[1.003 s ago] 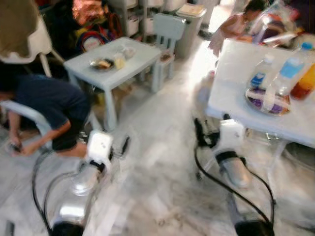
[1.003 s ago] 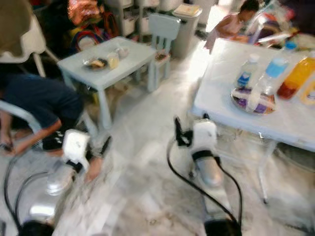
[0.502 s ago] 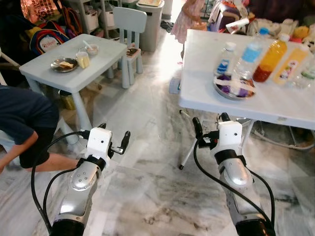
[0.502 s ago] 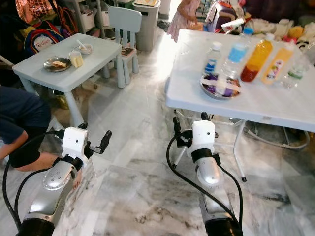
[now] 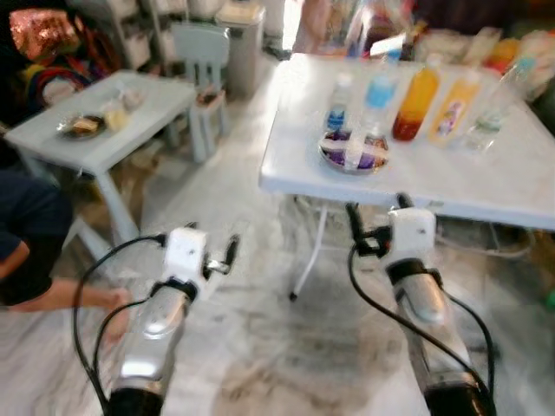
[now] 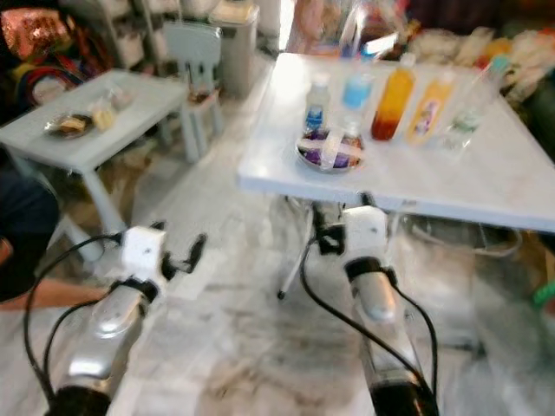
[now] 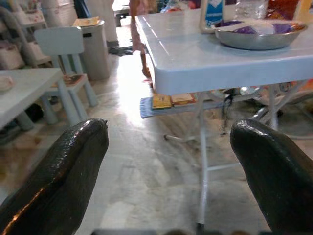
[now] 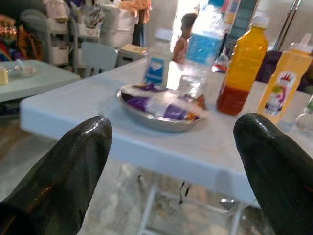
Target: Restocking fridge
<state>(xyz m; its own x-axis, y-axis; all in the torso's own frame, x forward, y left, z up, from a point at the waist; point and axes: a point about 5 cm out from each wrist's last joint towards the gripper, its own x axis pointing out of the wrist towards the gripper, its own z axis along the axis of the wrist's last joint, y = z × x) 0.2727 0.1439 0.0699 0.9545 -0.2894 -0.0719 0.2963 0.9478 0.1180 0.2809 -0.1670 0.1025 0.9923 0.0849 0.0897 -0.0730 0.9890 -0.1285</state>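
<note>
Standing before a white bench (image 5: 451, 165) on a marble floor (image 5: 286, 347). Holding both arms forward, low, in front of the bench edge.

Left tool (image 7: 168, 161): gaping wide, gripping nothing, touching nothing, hanging above the floor and well apart from the bench. Fingers (image 7: 63, 171) spread far from each other in the left wrist view, with the bench leg and floor showing between them.

Right tool (image 8: 171, 166): also wide open and empty, pointing toward the bench edge, near it but not touching. Fingers (image 8: 68, 161) framing a metal bowl (image 8: 156, 110) that is sitting on the bench near the front edge, with purple packets and something white lying in it.

Carrying the drinks on the bench, behind the bowl: a small water bottle (image 5: 340, 104) with a blue label, a bigger clear bottle (image 5: 378, 91) with a light blue label, an orange juice bottle (image 5: 416, 104), and a yellow-orange bottle (image 5: 453, 108) just beside it. Further right, a clear bottle (image 5: 496, 104), blurred.

On the left, showing a small pale blue table (image 5: 95, 126) with a plate (image 5: 76, 126) on it, a small chair (image 5: 201, 52) behind, and part of a person (image 5: 26, 234) in dark clothes low at the left edge.
</note>
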